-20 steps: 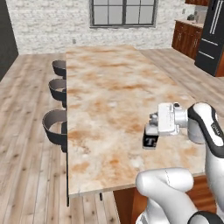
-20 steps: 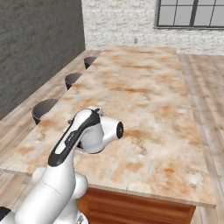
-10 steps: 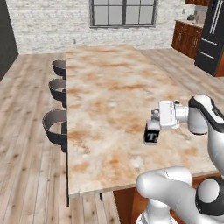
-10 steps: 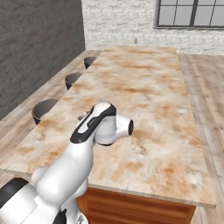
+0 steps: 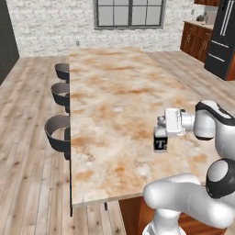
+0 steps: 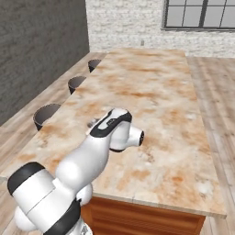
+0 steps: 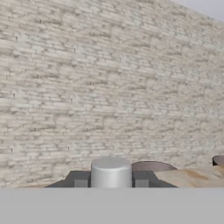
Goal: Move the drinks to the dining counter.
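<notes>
Left base view, item one: black bottle marked "T", upright, its base at or just above the beige, rust-mottled marble top of the dining counter, near the middle of the counter's width and toward the near end; actual contact with the top cannot be told. Item two: gripper, reaching sideways from the white arm at right, its jaws pressed in on the bottle's upper part. Item three: three round dark stools, ranged along the counter's left side on the wooden floor. Item four: window in the pale brick wall beyond the far end. Hand view: grey bottle cap seated between the two dark fingertips, brick wall behind. Right base view: the white arm bends over the marble top and covers the bottle.
</notes>
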